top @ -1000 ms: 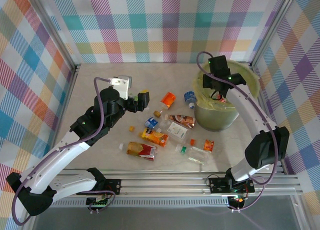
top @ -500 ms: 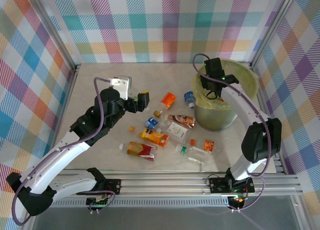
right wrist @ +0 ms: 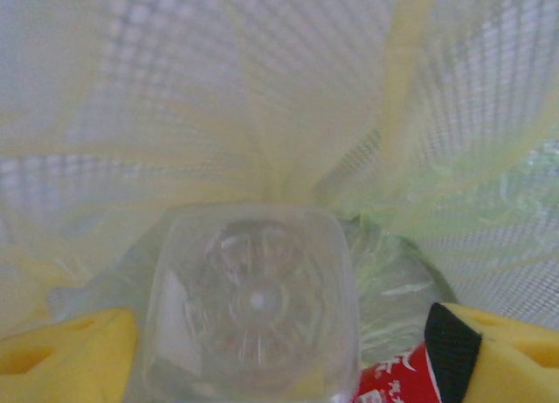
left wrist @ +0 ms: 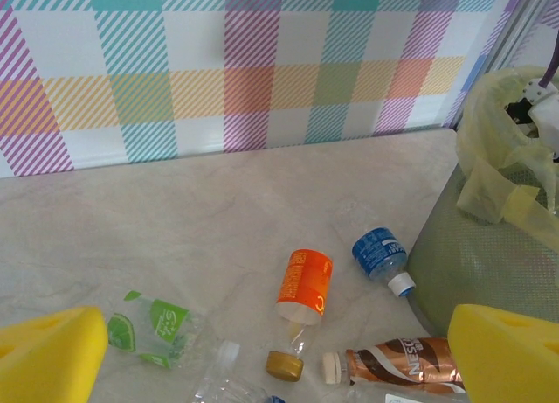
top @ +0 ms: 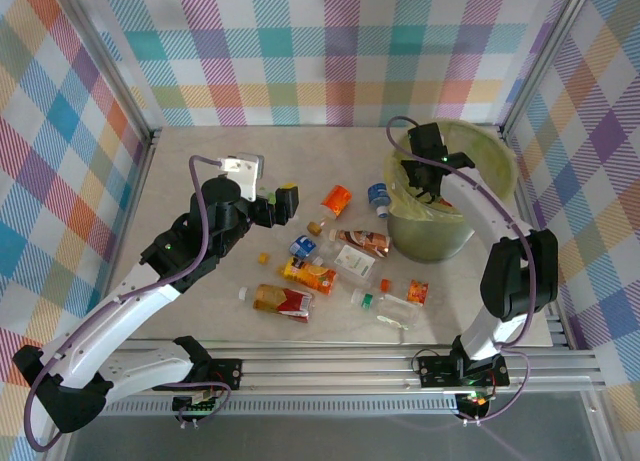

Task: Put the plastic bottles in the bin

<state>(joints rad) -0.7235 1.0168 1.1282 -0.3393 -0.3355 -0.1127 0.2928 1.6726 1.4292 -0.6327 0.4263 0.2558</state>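
A clear bottle (right wrist: 253, 302) is seen base-on inside the lined bin (top: 432, 239), at two o'clock on the surface (top: 300, 151), between the right fingers (right wrist: 61, 355), which are spread wider than it. Were the loose liner (right wrist: 288, 97) snagged as that arm is lifted, the bottle could be dragged out with it; the left fingers (left wrist: 52, 355) are held wide apart, empty.

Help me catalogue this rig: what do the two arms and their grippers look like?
Both the left arm and the right arm have white curved links joined by black joint housings, with a purple-grey cable looping loosely along each. The left gripper and the right gripper are black with blocky bright yellow fingers; one right-hand pad shows a black edge.
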